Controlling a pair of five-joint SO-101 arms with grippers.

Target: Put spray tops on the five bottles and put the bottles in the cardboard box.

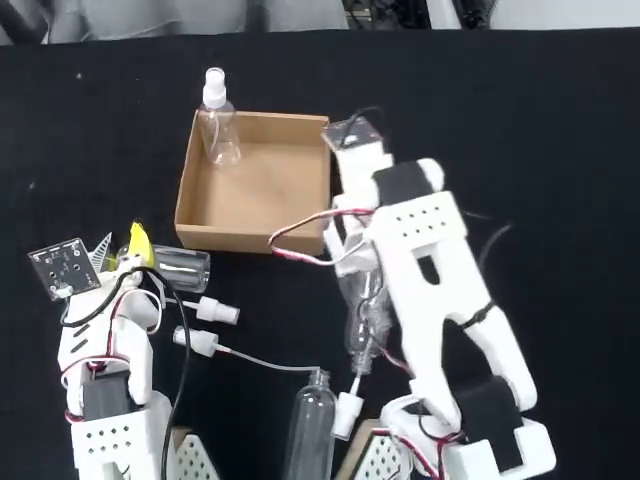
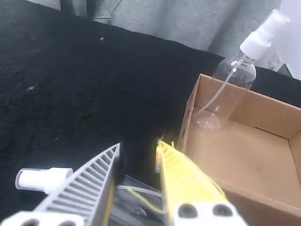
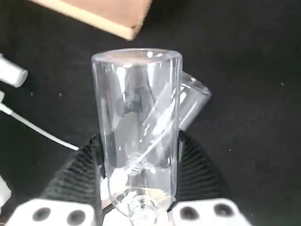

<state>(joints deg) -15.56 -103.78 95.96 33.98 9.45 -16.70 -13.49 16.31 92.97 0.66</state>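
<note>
Bottle [image 3: 136, 117] in right tool [image 3: 139, 149], box [image 3: 96, 13] — apparently — near

Both arms are built of white printed shells set with black motor blocks. The left arm [image 1: 100, 345] is trailed by a black cable and twisted red-and-white wires. A dark square circuit board [image 1: 65, 268] is fixed at its wrist. The left gripper [image 2: 138, 145] is made of one grey and one yellow ridged finger. The right arm [image 1: 430, 270] is pierced by grids of small holes, and the right gripper [image 3: 139, 139] is fitted with black ridged fingers [image 3: 75, 172] on white, screw-holed bases.
</note>
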